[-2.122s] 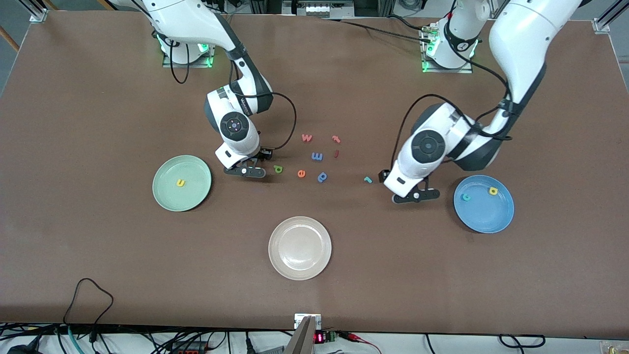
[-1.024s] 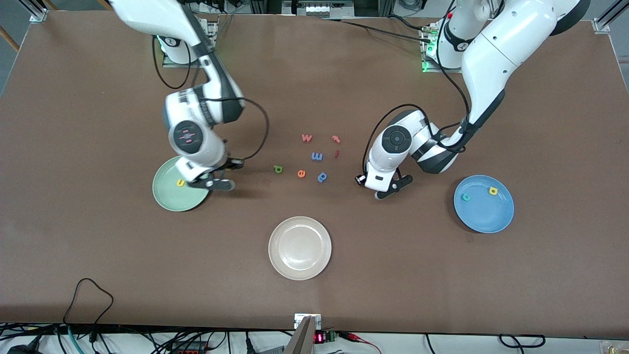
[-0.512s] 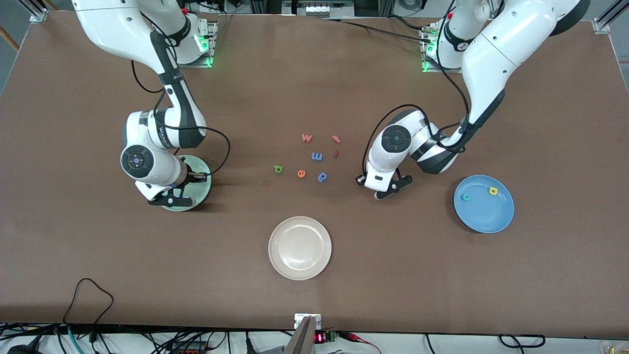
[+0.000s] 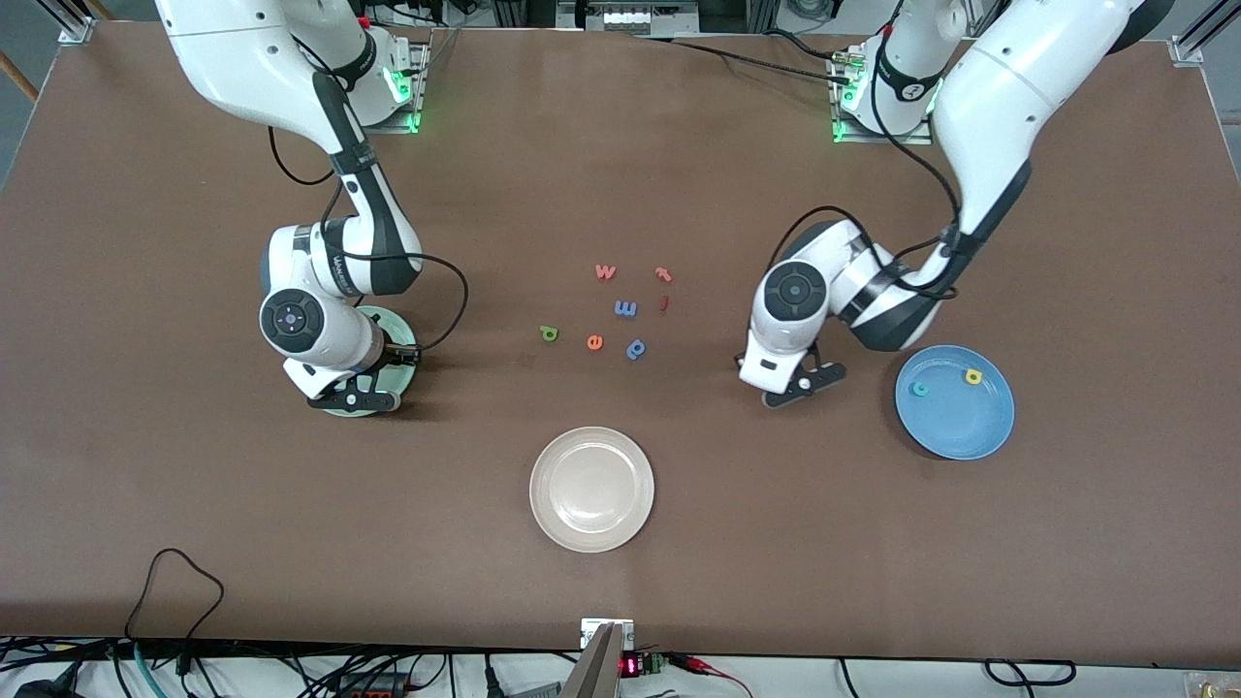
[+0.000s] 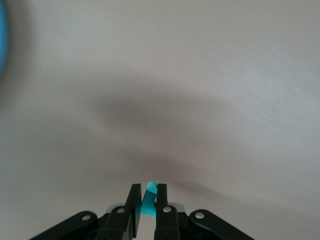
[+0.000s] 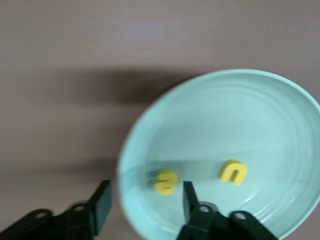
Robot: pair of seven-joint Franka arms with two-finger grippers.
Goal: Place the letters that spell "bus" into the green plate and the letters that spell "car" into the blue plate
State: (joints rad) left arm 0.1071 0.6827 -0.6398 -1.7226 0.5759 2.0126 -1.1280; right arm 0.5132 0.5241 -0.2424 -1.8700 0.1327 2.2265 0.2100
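A brown table [image 4: 679, 582] carries everything. The green plate [image 6: 260, 100] at the right arm's end holds a yellow u [image 6: 233, 172] and yellow s [image 6: 165, 181]; the right gripper [image 6: 145, 200] hangs over its rim, jaws apart and empty. The blue plate [image 4: 955, 427] at the left arm's end holds a teal c [image 4: 918, 390] and yellow a [image 4: 972, 376]. Beside it the left gripper [image 5: 148, 202] hangs over bare table, jaws pinching the teal r [image 5: 148, 199]. The green d [image 4: 549, 333] lies mid-table among spare letters [image 4: 625, 308].

Left pincer [image 5: 148, 201] pinched, right pincer [image 6: 145, 200] spread.
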